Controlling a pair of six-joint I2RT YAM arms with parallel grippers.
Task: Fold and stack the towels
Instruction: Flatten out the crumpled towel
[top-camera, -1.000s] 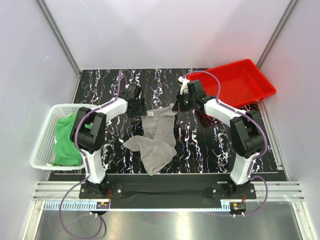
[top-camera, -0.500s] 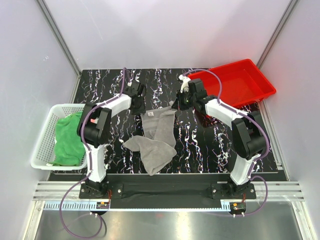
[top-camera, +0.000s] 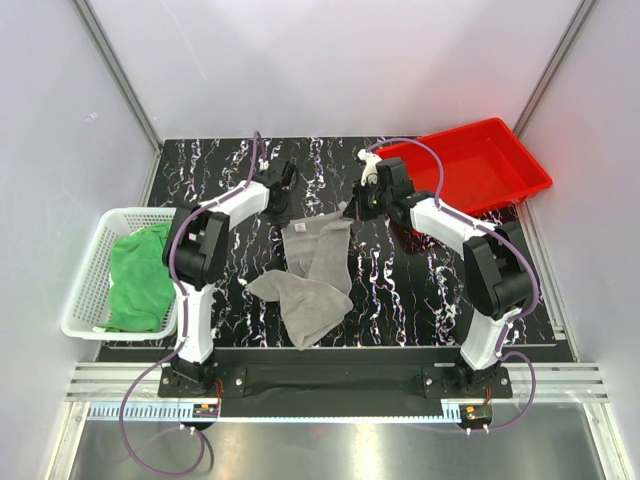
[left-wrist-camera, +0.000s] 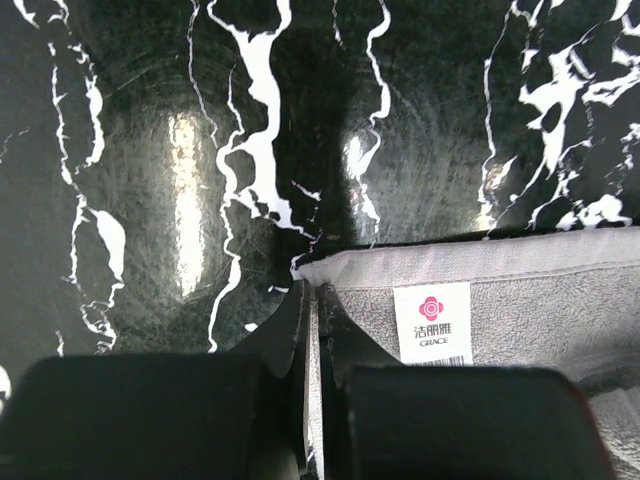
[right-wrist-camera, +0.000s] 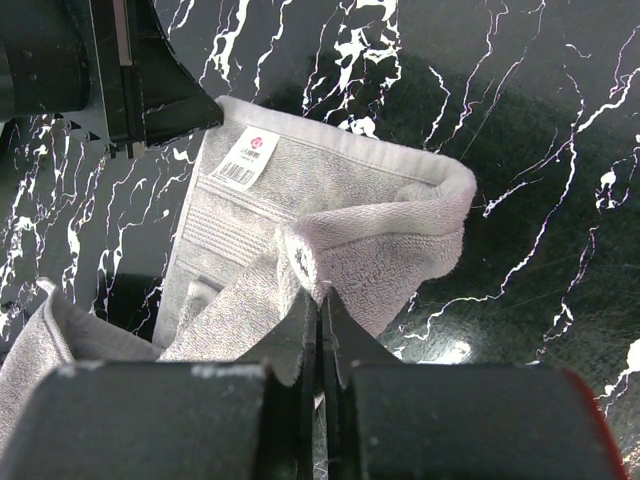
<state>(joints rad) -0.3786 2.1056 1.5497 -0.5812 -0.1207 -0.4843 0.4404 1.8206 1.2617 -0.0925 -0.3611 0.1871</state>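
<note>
A grey towel (top-camera: 312, 280) lies crumpled and partly spread on the black marbled table, between the arms. My left gripper (top-camera: 281, 210) is shut on its far left corner; in the left wrist view the hem runs between the closed fingers (left-wrist-camera: 313, 295), beside a white label (left-wrist-camera: 432, 322). At the far right corner, my right gripper (top-camera: 357, 208) is shut on a bunched fold of the same towel (right-wrist-camera: 370, 230), lifted slightly off the table, jaws pressed together (right-wrist-camera: 320, 295). A bright green towel (top-camera: 135, 280) sits in the basket at the left.
A white lattice basket (top-camera: 85, 290) stands at the table's left edge. A red tray (top-camera: 470, 165) sits at the far right corner. Grey walls close in the table on three sides.
The left gripper has swung a little farther away and to the right and closed on the towel's far left corner. The right arm and the towel have stayed still.
</note>
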